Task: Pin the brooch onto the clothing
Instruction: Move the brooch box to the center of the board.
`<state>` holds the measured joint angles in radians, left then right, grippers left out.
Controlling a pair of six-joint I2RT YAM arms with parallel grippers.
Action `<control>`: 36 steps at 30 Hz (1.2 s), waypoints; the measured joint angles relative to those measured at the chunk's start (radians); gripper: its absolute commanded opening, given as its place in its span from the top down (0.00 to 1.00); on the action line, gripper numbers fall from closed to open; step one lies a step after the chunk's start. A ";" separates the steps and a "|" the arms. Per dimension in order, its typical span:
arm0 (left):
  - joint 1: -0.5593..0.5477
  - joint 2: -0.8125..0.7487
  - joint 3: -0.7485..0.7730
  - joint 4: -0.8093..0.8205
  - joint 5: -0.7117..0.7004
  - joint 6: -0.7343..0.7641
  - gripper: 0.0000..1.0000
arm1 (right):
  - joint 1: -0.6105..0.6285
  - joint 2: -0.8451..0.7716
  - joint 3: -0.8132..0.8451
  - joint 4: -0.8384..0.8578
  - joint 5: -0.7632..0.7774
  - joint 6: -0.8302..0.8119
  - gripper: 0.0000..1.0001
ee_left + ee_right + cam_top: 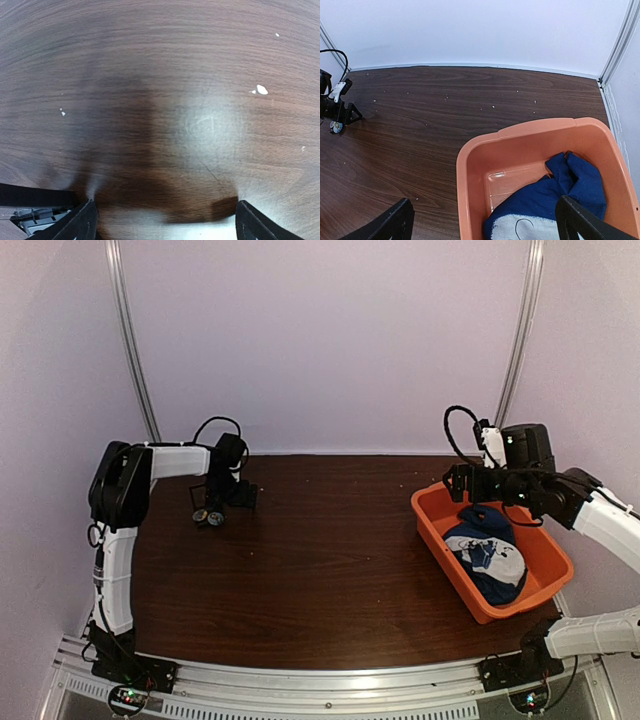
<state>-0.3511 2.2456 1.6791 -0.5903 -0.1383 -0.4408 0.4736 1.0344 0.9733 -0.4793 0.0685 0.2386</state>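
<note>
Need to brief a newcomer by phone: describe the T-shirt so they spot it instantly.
Start at the dark wooden table, then find the orange tub at its right side. The T-shirt lies crumpled inside that tub: navy blue cloth with a white printed patch, the only fabric in view.

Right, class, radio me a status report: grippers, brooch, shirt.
Left gripper open, right gripper open. Brooch on table, near left. Shirt bunched in tub, at right. Not pinned.

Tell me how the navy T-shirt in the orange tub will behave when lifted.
The navy T-shirt lies crumpled in folds, so it is probably floppy and will drape from the pinch point. Being thin cloth, it looks light; the orange tub should stay put.
</note>
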 measured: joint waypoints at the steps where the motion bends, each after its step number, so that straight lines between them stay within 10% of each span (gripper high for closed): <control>1: 0.001 -0.001 -0.002 0.000 -0.002 0.000 0.02 | 0.000 0.000 0.000 0.000 0.000 0.000 0.00; 36: 0.061 -0.006 -0.018 0.017 -0.028 -0.022 0.02 | 0.000 0.007 0.049 -0.066 0.072 -0.033 0.00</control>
<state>-0.2897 2.2391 1.6615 -0.5732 -0.1661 -0.4629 0.4736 1.0412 1.0225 -0.5457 0.1410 0.2058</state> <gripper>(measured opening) 0.977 0.997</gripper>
